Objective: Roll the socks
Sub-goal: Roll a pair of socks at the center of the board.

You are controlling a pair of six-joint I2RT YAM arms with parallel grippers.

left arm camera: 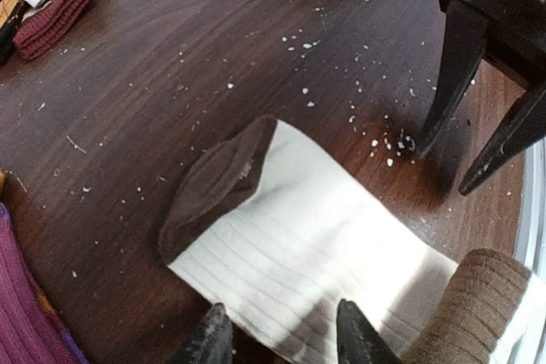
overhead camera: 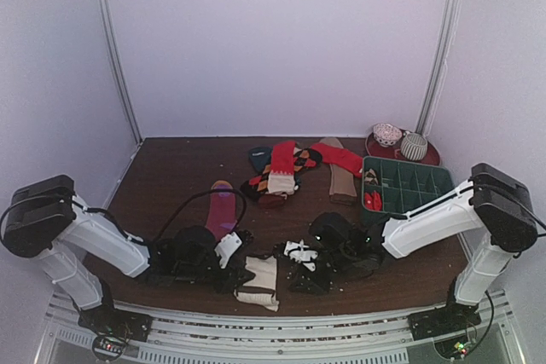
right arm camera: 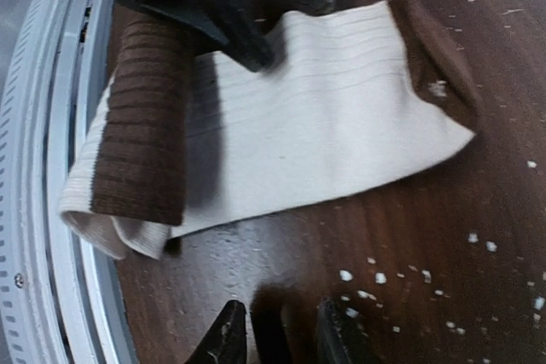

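**Cream-and-brown sock [overhead camera: 258, 281] flat at the near edge of the table [overhead camera: 171, 176], its brown cuff [right arm camera: 141, 117] folded over.**
The left gripper [left arm camera: 283, 338] hangs over the cream body, jaws parted, clamping nothing. The right gripper [right arm camera: 277, 338] is parted and empty on bare wood just beside the sock. A tight roll probably means turning the cuff evenly toward the brown toe [right arm camera: 435, 66].

A crumb-flecked dark wooden tabletop [overhead camera: 171, 176] is carrying a cream-and-brown sock [overhead camera: 260, 280] at its near edge, with loose socks [overhead camera: 286, 168] and a green tray [overhead camera: 408, 160] lying farther back.
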